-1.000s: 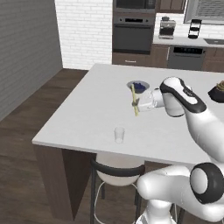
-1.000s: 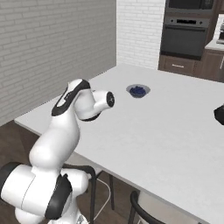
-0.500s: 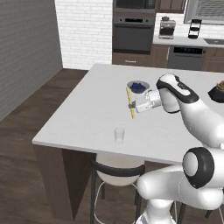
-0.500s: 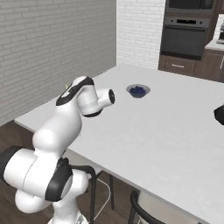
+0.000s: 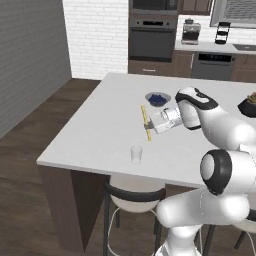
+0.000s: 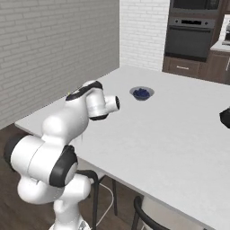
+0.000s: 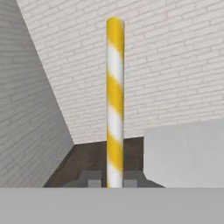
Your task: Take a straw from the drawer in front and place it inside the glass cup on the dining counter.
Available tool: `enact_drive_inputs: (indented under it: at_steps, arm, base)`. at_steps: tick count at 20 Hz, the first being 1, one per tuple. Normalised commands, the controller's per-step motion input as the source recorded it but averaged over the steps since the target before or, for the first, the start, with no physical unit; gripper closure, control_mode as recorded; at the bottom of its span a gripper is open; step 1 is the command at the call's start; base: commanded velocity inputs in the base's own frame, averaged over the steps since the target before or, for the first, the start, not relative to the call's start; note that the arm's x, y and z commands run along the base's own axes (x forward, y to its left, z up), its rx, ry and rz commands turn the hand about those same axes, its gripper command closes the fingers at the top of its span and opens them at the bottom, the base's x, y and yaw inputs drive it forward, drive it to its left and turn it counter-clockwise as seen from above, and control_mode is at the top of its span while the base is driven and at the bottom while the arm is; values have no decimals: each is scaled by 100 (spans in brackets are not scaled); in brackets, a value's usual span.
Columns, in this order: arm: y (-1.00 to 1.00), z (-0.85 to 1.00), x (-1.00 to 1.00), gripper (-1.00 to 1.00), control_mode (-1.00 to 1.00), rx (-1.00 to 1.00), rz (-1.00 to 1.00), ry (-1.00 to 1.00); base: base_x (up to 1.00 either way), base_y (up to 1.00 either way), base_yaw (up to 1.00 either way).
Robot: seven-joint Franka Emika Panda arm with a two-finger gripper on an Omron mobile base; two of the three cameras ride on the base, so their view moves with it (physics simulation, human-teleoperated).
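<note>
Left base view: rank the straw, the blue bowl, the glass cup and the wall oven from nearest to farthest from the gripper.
1. straw: clamped in the gripper, over the dining counter.
2. blue bowl: just behind it on the counter.
3. glass cup: near the counter's front edge.
4. wall oven: against the back wall.

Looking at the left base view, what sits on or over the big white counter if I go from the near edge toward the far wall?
Glass cup near the edge → straw held in the gripper above the dining counter → small bowl with dark blue contents.
</note>
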Motion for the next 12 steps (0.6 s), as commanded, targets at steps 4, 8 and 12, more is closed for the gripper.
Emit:
enact_drive_inputs:
  at_steps: [4, 8, 12]
  arm:
    - [20, -25, 19, 100, -100, 0, 6, 1]
    - [0, -41, 0, 100, -100, 2, 6, 0]
    - [0, -29, 0, 100, -100, 7, 5, -2]
  base:
    - [0, 0, 0]
    - [0, 0, 0]
    - [0, 0, 0]
